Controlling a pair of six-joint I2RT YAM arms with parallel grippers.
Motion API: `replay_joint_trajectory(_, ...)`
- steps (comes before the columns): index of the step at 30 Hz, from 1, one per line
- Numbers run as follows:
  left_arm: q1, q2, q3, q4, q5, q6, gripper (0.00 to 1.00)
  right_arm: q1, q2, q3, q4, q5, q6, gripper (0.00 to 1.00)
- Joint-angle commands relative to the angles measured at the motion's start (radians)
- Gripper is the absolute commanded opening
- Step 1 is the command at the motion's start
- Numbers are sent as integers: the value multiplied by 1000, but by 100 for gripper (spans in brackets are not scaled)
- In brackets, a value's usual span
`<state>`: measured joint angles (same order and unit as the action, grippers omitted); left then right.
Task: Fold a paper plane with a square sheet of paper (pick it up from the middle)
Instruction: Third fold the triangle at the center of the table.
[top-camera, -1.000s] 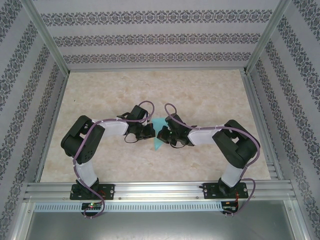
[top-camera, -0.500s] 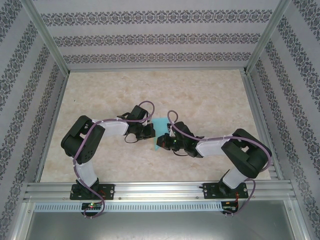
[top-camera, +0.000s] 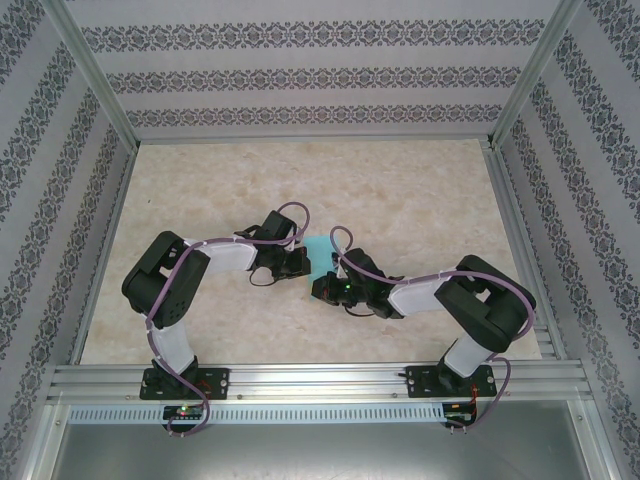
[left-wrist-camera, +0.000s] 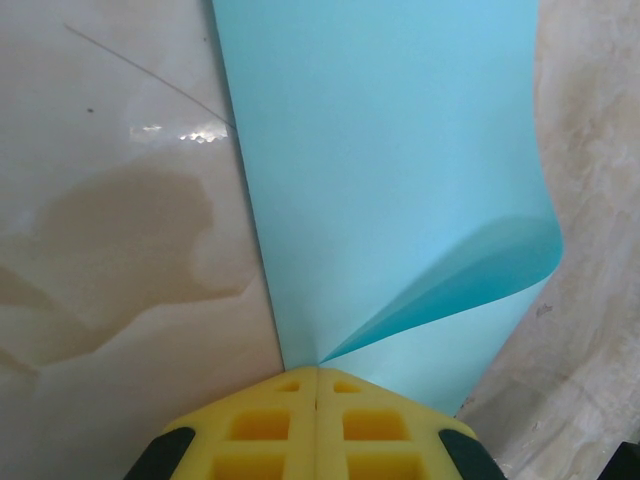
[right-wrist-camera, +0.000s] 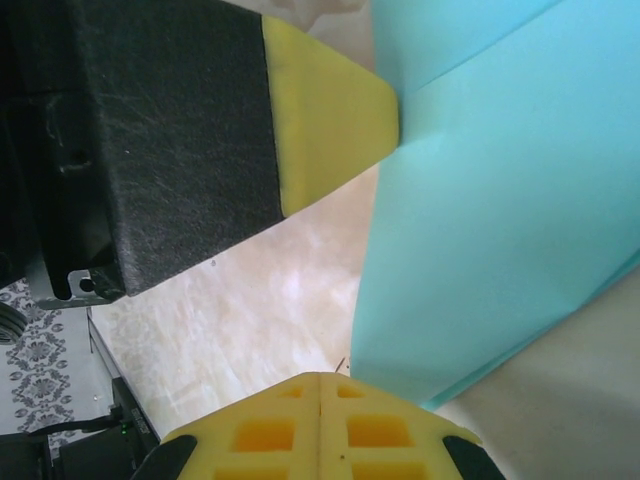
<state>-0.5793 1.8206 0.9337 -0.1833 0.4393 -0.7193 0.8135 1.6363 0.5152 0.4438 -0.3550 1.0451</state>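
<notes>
Two pincers: left pincer (left-wrist-camera: 318, 372) pinches thin turquoise sheet (left-wrist-camera: 380, 170), flap curling; right pincer (right-wrist-camera: 318, 380) closed beside edge.

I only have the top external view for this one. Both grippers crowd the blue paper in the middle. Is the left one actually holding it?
Observer: Yes. In the left wrist view the left gripper is shut on the paper, which comes out from between its closed jaws.
Operator: Is the paper flat?
Observer: No. In that same view one layer curls up on the right side, lifting off the layer under it.
Operator: And the right gripper?
Observer: The right gripper is shut. The paper's near corner lies just beside it, and I cannot tell whether they touch.
</notes>
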Motion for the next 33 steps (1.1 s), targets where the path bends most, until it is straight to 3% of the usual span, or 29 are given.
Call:
replay_joint_trajectory(1,-15,51,-49,-88,-127,22,0,12,24,-3,-4,24,-16,0)
replay_joint_trajectory(19,-14,48,-53,-91,-135,20,0,14,76,32,-51,17,-31,0)
replay_joint_trajectory(33,-15,45,-35,-103,-127,46,0,-26,-112,74,-261,142,-98,0)
